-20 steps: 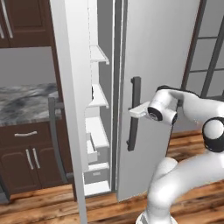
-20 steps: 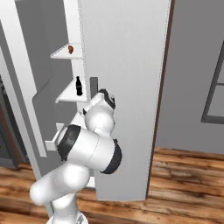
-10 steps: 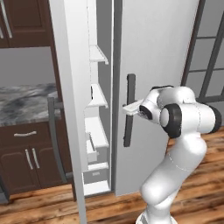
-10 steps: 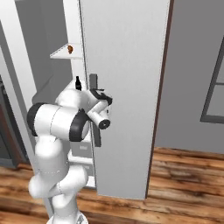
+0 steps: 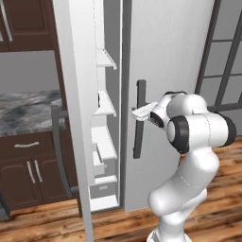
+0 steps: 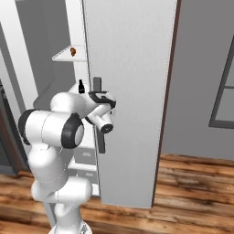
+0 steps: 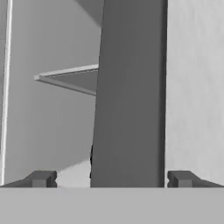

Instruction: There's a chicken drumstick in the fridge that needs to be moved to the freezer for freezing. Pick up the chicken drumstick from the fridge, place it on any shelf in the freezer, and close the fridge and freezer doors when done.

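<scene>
Left base view: gripper (image 5: pixel 142 112) held level against the dark bar handle (image 5: pixel 139 118) of the fridge door (image 5: pixel 170 71), about halfway up the bar, wrist folded back toward the white arm. Freezer (image 5: pixel 105 137) standing open just left of the gripper, with narrow white shelves stacked above and below hand height and drawers lower down; freezer door (image 5: pixel 75 108) swung out edge-on, farther left still.

Right base view: gripper (image 6: pixel 103 98) pressed up to the same handle (image 6: pixel 98 114), fingers hidden behind the hand. Chicken drumstick (image 6: pixel 72 51) lying on a freezer shelf (image 6: pixel 68 55) well above the gripper and off to its left, a small brown-orange lump near the shelf's front edge. A small dark bottle (image 6: pixel 81 86) upright on the next shelf down, just beyond the hand at roughly its height.

Hand view: dark handle (image 7: pixel 129 94) running straight up between the two fingertips (image 7: pixel 41 178), both spread wide and clear of the bar on either side, so jaws released and gripping nothing. Plain fridge door face to the right of the bar, a white freezer shelf edge to its left
</scene>
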Available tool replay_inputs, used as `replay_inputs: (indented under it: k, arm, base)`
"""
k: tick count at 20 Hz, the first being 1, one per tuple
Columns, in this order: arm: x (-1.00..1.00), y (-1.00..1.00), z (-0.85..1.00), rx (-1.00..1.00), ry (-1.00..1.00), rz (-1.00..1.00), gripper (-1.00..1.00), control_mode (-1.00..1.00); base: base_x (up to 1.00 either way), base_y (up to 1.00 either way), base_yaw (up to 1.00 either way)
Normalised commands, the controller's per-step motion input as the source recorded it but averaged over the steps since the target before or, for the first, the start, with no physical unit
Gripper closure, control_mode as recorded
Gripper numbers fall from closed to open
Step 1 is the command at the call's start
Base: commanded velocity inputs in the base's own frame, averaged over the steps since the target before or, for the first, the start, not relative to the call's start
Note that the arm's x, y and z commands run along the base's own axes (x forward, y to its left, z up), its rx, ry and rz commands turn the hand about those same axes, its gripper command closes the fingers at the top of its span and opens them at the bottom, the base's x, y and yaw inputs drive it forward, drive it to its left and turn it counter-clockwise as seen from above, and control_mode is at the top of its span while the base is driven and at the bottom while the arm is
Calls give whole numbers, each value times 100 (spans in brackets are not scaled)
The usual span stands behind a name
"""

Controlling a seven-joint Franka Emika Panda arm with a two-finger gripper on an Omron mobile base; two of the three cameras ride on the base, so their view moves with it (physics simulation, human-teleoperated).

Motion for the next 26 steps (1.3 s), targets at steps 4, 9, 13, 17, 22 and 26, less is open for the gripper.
replay_inputs:
  k: [4, 9, 13, 17, 22, 26]
  arm:
    - [-5, 8, 100, 0, -28, 0, -100, -100]
    - [-15, 4, 100, 0, -29, 0, -100, -100]
    - [-36, 0, 99, 0, -26, 0, -100, -100]
    - [-64, 0, 91, 0, -5, -1, -100, -100]
    - [-85, -5, 100, -3, 19, -5, -100, -100]
    - [-65, -7, 100, -10, 45, -4, -100, -100]
  base:
    - [0, 0, 0]
    - [0, 0, 0]
    - [0, 0, 0]
    - [0, 0, 0]
    - [0, 0, 0]
    - [0, 0, 0]
